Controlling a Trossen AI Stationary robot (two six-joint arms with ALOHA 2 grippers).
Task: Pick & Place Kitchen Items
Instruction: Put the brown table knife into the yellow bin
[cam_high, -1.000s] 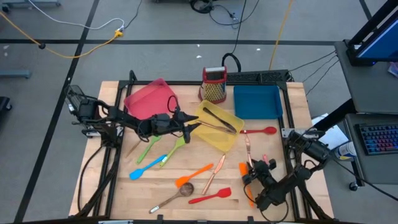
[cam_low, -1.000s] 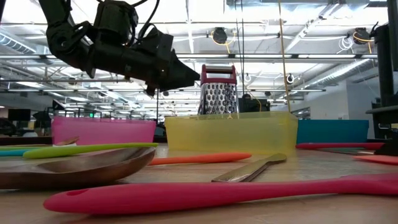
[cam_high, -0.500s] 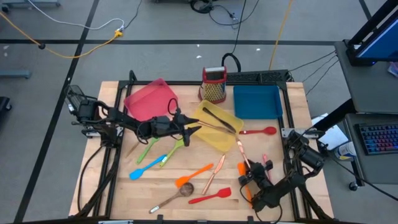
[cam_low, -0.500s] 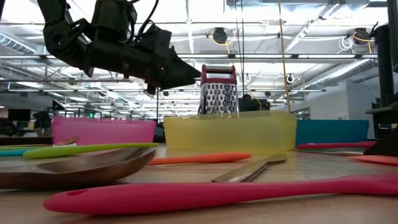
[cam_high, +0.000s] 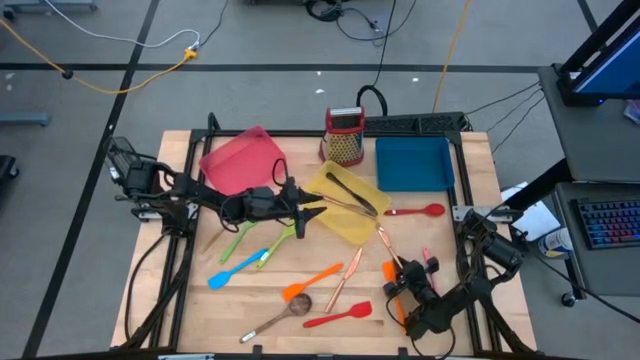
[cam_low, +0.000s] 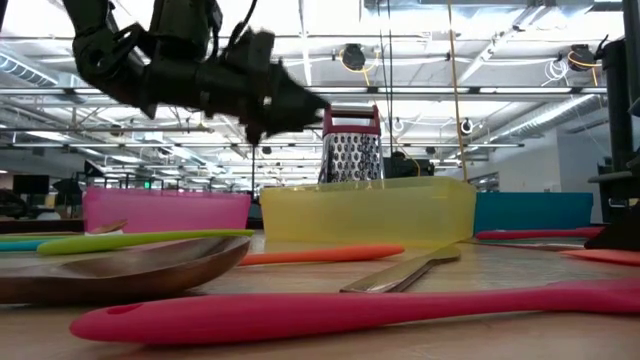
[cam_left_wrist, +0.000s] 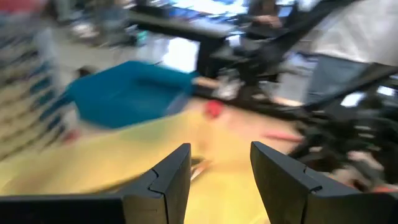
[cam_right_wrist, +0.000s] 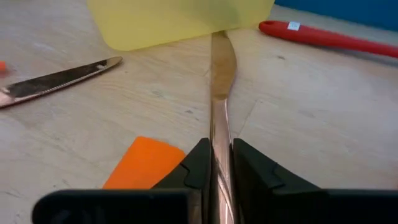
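My right gripper (cam_right_wrist: 217, 163) sits low over the wooden counter (cam_high: 180, 300) near its front right corner, its fingers (cam_right_wrist: 252, 167) clamped on the handle of a copper-coloured knife (cam_right_wrist: 219, 81) whose blade reaches up to the edge of the yellow tray (cam_high: 345, 212). My left gripper (cam_left_wrist: 217, 168) hovers above that yellow tray's near-left edge with its fingers apart and holding nothing. The other utensils lie scattered on the counter: a red spoon (cam_high: 416, 211) right of the yellow tray, and a second copper knife (cam_right_wrist: 56, 79) nearby.
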